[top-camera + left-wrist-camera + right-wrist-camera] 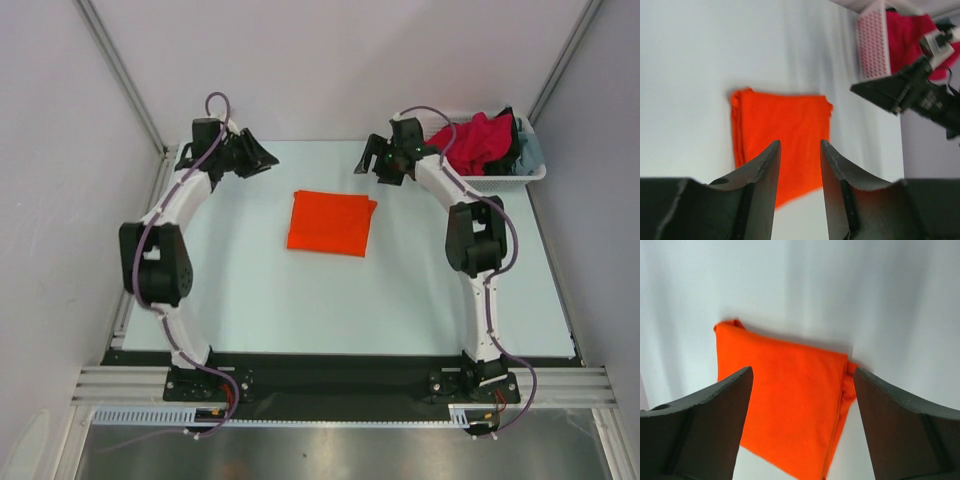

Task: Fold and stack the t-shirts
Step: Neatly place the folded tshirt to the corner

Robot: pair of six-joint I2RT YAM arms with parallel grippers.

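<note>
Dark fingers (705,415) of the right gripper (802,371) stand wide apart with nothing between them. The orange t-shirt (785,400) lies flat on the table below, clear of both. Seen from the left wrist, the left gripper (800,142) shows a narrower gap, also empty, with the shirt beyond its tips toward 12 o'clock.

From above, the shirt is a tidy folded rectangle near the middle of the table (300,310). The left gripper sits off at its 10 o'clock and the right at its 1 o'clock, neither touching it. Folding of this shirt looks finished.

The next move, I judge, is a reach by the right arm to the orange t-shirt's far right corner; in the white basket (505,180) at 2 o'clock a crimson-pink t-shirt (480,140) lies heaped with others.
</note>
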